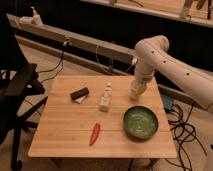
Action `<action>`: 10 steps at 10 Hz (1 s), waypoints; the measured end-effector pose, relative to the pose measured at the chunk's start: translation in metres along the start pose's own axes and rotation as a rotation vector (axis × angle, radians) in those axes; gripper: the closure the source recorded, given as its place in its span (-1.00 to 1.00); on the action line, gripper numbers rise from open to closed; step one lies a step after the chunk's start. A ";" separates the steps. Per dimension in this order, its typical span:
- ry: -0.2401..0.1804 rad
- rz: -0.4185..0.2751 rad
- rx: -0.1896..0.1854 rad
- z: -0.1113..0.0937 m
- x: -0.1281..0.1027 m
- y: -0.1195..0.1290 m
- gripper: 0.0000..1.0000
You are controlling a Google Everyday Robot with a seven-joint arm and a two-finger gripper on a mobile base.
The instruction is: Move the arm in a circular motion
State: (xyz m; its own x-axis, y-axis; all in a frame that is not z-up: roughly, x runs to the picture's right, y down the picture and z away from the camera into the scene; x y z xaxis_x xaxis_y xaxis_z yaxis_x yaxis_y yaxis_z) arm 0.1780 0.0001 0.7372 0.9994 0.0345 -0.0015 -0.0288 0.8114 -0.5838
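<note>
The large glossy white arm (172,62) with small dark dots reaches in from the right edge, bends at a bulbous joint (151,50) and points down over the back right of the wooden table (60,132). The gripper (137,91) hangs at its lower end, well above the table top. It overlaps a small white cup there, so the two are hard to tell apart.
A green bowl (140,121) sits front right, a red chili pepper (94,133) front centre, a small white bottle (105,97) mid-table and a black block on a white card (79,93) to its left. A dark chair (20,90) stands left. Cables (182,132) lie at the right.
</note>
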 end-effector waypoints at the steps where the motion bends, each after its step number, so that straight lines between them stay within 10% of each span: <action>1: -0.004 -0.008 -0.003 -0.005 -0.007 -0.002 0.52; 4: -0.060 -0.078 -0.024 0.011 -0.022 -0.019 0.99; 10: -0.204 -0.220 -0.027 0.050 -0.094 -0.059 1.00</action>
State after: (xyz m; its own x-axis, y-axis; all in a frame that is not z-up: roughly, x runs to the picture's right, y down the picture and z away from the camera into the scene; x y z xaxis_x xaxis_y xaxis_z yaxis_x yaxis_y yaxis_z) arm 0.0846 -0.0219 0.8127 0.9572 -0.0213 0.2888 0.1908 0.7967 -0.5735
